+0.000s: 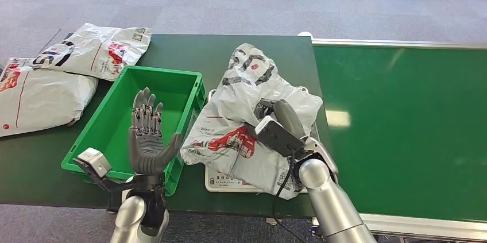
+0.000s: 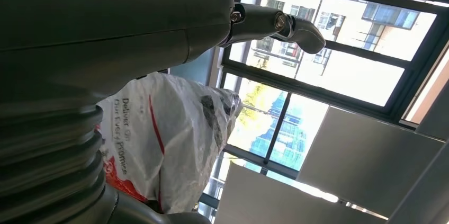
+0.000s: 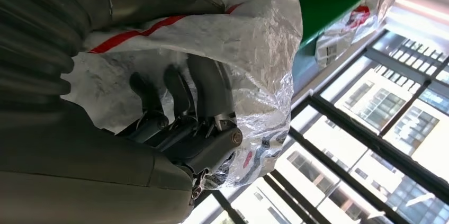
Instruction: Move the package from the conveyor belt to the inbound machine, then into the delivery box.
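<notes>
White crinkled plastic filled my right robot hand (image 1: 279, 118): I gripped the package (image 1: 247, 122), fingers (image 3: 180, 89) dug into it, over the flat white inbound machine (image 1: 221, 181) on the counter (image 1: 172, 47). My left robot hand (image 1: 147, 139) stood spread and empty by the green delivery box (image 1: 189, 91).

The package (image 1: 252, 122) is white plastic with black and red print and a thin red line; the two bags (image 1: 63, 70) at the far left carry the same white, black and red. The box (image 1: 123, 131) is bright green, the worktop (image 1: 172, 47) dark green, the belt (image 1: 402, 128) a mid green, and the floor (image 1: 230, 7) grey. Each robot hand (image 1: 148, 139) is dark grey on a silver arm (image 1: 330, 203).
</notes>
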